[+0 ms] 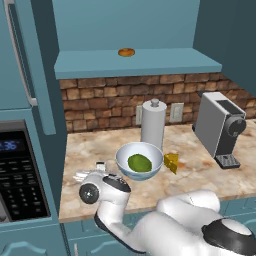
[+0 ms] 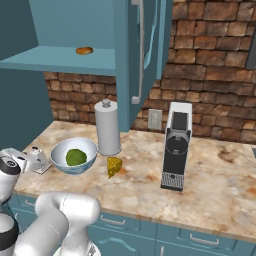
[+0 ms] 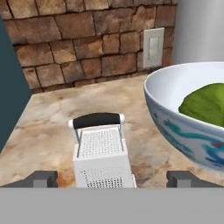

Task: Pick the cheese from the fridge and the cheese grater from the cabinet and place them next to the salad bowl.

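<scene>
My jaws stand spread wide, one dark fingertip [image 3: 41, 178] at each side of the cheese grater [image 3: 103, 153] in the hand view and neither touching it, so I read the gripper [image 3: 111, 179] as empty and the grater as let go. It stands upright on the marble counter [image 3: 52, 127], on its own base, just beside the salad bowl [image 3: 188, 113], apart from the rim by a narrow strip of counter. I judge that is exactly why it sits here: the task wants it next to the bowl, and this is the open side, since the cheese [image 1: 171, 162] already lies on the counter at the bowl's other side, close by the rim.

The grater is a small white box, tapering slightly upward, its faces covered in fine perforations, with a dark-gripped handle loop across the top. The bowl is pale with blue patterning on the outside and holds a green lump [image 3: 203, 105].

Behind the bowl stands the paper towel roll [image 1: 153, 122], and further along the coffee machine [image 1: 220, 127]. Up on the open cabinet [image 1: 135, 62] shelf a flat orange-brown bun [image 1: 126, 52] remains. A wall socket [image 3: 153, 47] sits in the brick backsplash [image 3: 78, 43]

By my judgement both items are placed and only a clean retreat is left
</scene>
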### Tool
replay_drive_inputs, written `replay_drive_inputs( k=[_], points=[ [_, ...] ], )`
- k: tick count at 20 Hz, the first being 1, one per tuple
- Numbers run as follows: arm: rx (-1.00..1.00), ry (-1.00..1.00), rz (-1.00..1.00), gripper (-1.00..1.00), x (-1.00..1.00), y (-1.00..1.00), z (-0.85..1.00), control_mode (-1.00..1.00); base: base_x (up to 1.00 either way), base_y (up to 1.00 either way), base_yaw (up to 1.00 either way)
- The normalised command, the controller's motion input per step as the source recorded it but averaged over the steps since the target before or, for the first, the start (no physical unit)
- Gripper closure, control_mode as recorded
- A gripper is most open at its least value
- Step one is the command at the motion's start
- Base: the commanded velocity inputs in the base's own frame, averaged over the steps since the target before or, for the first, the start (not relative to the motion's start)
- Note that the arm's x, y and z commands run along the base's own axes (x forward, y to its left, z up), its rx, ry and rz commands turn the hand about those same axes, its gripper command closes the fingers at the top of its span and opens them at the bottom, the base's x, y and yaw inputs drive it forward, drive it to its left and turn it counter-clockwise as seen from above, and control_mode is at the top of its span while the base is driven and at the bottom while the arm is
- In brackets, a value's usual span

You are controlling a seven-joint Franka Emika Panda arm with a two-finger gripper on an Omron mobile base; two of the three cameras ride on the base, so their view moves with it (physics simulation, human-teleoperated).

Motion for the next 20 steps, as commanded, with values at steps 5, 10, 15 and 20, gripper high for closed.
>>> replay_drive_inputs(
  k=[5, 10, 15, 20],
  points=[
    [0.01, 0.27, -0.01, -1.00, -0.23, -0.12, 0.46, -1.00, 0.00, 0.00, 0.00],
    [0.00, 0.20, 0.00, -1.00, -0.28, -0.19, 0.46, -1.00, 0.00, 0.00, 0.00],
    [0.00, 0.12, 0.00, -1.00, -0.25, -0.26, 0.39, -1.00, 0.00, 0.00, 0.00],
    [0.00, 0.01, 0.05, -1.00, -0.27, -0.29, 0.37, -1.00, 0.00, 0.00, 0.00]
  ],
)
